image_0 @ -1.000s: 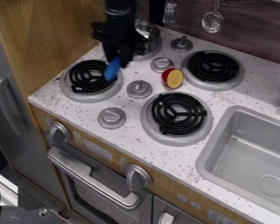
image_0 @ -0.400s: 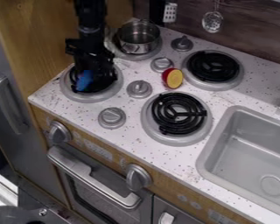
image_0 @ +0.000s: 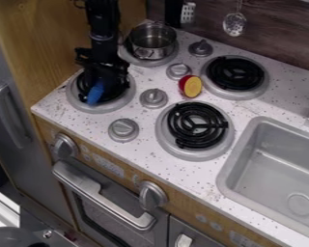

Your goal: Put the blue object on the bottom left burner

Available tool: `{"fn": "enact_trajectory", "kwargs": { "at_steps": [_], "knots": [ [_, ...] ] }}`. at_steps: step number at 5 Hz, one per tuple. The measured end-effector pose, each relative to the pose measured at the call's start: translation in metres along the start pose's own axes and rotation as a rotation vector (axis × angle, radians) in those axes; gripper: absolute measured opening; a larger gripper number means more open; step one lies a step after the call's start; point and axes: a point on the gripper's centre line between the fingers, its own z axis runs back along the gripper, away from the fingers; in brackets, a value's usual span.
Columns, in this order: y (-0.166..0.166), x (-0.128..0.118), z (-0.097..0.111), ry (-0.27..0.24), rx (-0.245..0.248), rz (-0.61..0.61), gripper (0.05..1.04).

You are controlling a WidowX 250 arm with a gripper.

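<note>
Blue object brought over the bottom left burner.
The black two-finger gripper (image_0: 102, 83) is clamped on the elongated blue object (image_0: 95, 94); both have been shifted from the inner edge of the round, black-coiled burner (image_0: 112, 105) to above its coils. Contact with the coils cannot be confirmed; lowering, if needed, and release are judged to remain.

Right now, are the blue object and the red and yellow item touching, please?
Apart: the camera view shows speckled counter and a knob between the blue object and the red and yellow item.
</note>
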Motion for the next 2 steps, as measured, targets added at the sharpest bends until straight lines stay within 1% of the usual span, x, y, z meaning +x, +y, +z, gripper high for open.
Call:
{"fn": "enact_trajectory", "kwargs": {
  "at_steps": [1, 2],
  "knots": [
    [-0.01, -0.004, 0.007, 0.001, -0.032, -0.031, 0.98],
    [-0.01, -0.008, 0.056, -0.082, -0.01, -0.032, 0.997]
  ]
}}
